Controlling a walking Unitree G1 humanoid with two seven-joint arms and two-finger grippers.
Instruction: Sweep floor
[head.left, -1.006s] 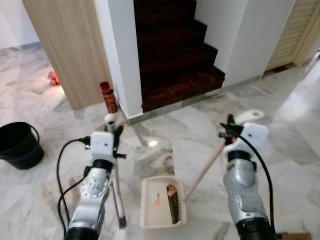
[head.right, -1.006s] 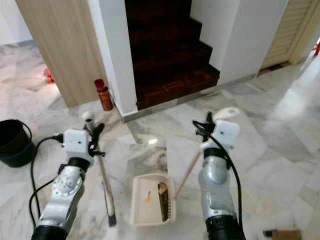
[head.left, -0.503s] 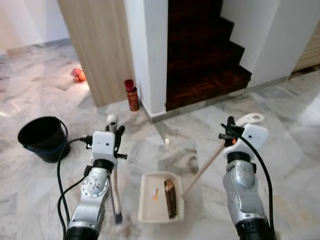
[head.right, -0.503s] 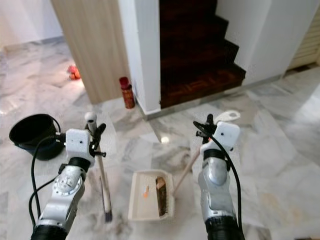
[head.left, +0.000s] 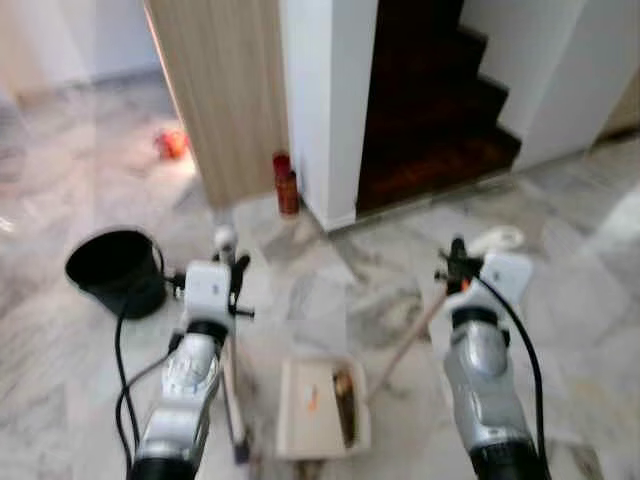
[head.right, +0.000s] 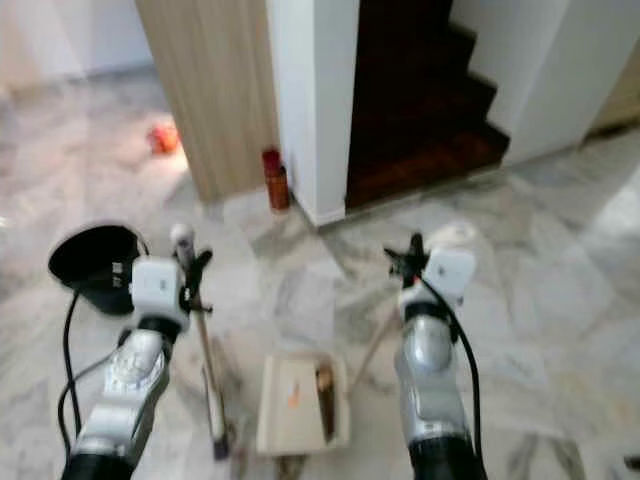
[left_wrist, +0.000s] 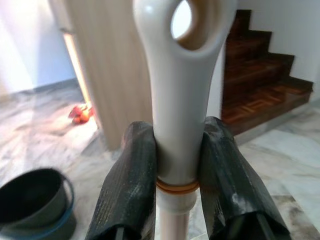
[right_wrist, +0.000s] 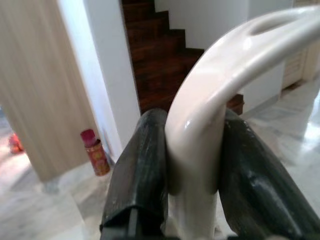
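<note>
My left gripper is shut on the cream handle of a small broom; its stick runs down to the bristles on the marble floor. My right gripper is shut on the curved cream handle of the dustpan. The wooden stick slants down to the cream dustpan, which lies flat on the floor between my arms. Inside the pan lie a brown strip and a small orange scrap. The head views are blurred.
A black bucket stands on the floor at the left. A red bottle stands by the white pillar. Dark wooden stairs rise behind. A wooden panel and an orange object lie further left.
The whole picture has slid right and turned blurry, so the camera has turned left; the bucket is now further in. Both grippers keep their hold and the dustpan stays between the arms.
</note>
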